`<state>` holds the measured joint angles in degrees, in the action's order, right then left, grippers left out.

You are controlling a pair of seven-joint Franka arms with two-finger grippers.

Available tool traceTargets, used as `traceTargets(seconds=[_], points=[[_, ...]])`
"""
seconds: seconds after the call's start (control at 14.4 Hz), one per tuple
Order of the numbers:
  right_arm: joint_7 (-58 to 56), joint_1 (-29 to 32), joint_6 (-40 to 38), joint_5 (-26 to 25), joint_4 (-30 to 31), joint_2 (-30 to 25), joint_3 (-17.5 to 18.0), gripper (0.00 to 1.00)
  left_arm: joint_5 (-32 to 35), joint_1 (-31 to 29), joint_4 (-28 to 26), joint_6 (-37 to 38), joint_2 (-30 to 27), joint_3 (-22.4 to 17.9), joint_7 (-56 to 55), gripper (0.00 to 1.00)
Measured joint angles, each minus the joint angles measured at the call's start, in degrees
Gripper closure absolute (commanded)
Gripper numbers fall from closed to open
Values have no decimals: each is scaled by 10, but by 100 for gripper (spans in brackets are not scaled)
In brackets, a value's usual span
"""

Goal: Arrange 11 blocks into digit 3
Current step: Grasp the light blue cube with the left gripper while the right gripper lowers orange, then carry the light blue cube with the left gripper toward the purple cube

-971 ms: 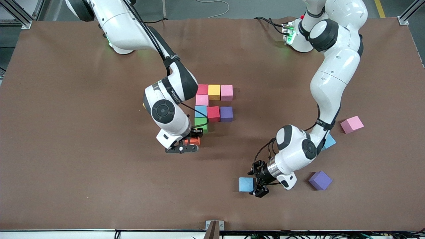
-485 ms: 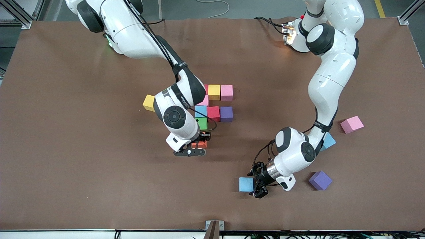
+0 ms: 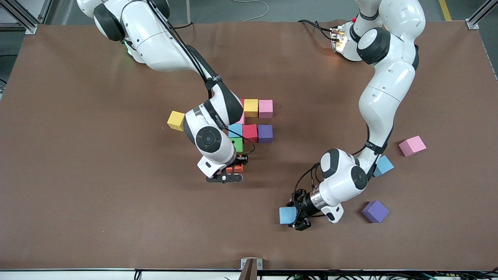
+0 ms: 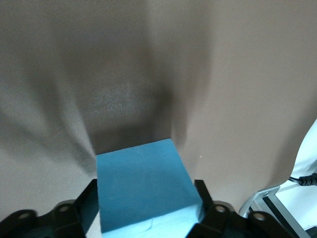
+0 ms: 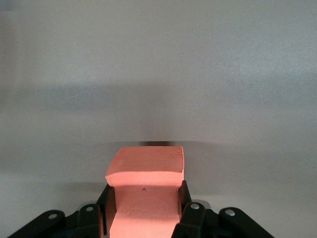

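Our right tool [image 3: 232, 171] pinches the orange block [image 5: 145, 196] just nearer the camera than the green block [image 3: 236, 144]; skewed release breaks the digit. Our left tool [image 3: 294, 215] straddles the blue block [image 4: 146, 191]; we cannot tell whether contact is made, so lifting may drop it.

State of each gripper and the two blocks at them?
left gripper: fingers either side of the blue block
blue block: on table
right gripper: shut on orange block
orange block: gripped, squeezed in at the sides
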<state>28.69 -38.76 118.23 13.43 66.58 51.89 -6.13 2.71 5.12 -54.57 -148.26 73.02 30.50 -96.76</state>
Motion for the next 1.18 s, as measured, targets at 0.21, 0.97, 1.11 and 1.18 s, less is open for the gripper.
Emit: traceTargets(seconds=[0.21, 0.97, 1.11, 1.18], points=[[0, -2, 0, 0, 0, 5, 0, 100, 0, 0, 3, 0, 0, 0, 0, 53], [1, -3, 0, 0, 0, 10, 1, 100, 0, 7, 14, 288, -102, 2, -18, 57], [3, -3, -1, 0, 0, 11, 1, 100, 0, 15, 2, 302, -103, 2, -47, 59], [4, -3, -2, 0, 0, 11, 1, 100, 0, 20, -5, 302, -103, 2, -62, 59]])
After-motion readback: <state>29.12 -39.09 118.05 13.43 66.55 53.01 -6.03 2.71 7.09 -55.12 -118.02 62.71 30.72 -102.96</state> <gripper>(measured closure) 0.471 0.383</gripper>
